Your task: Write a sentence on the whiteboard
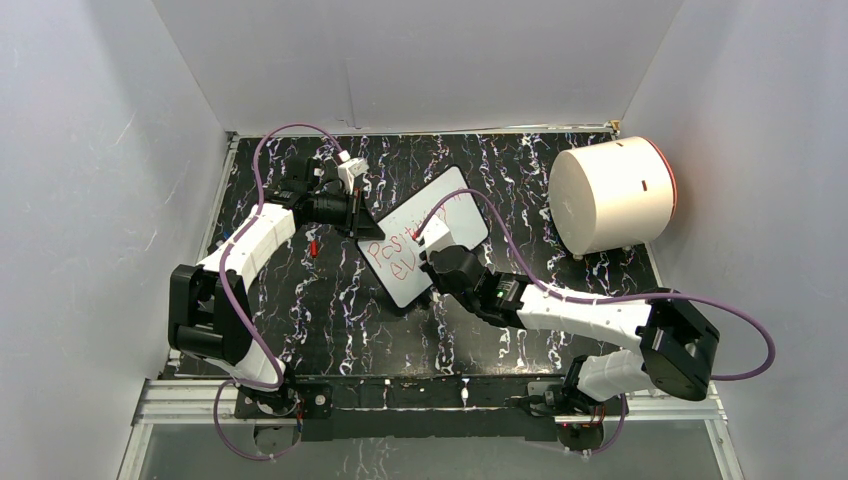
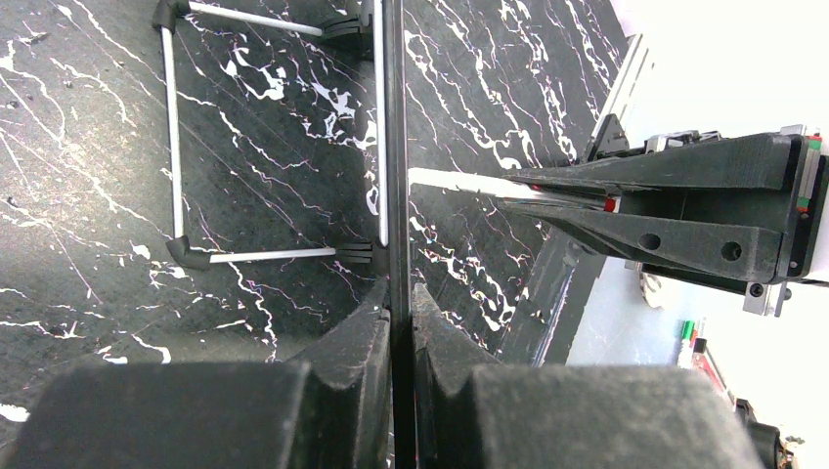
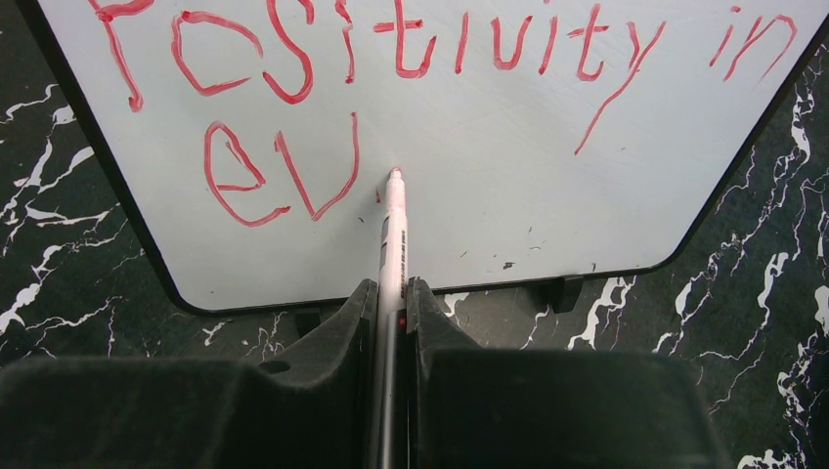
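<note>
My right end effector (image 3: pixel 391 293) holds the marker (image 3: pixel 393 230), tip on the whiteboard (image 3: pixel 528 195) beside "ev". My left end effector (image 2: pixel 396 303) clamps its edge.

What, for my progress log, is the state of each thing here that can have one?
whiteboard: clamped at its edge by the left gripper, partly written.
sentence: unfinished; "Positivity in" above, "ev" below.
marker: uncapped, tip at the board just after "ev".
left gripper: shut on the whiteboard.
right gripper: shut on the marker.
white cylinder: lying on its side, apart from both arms.
</note>
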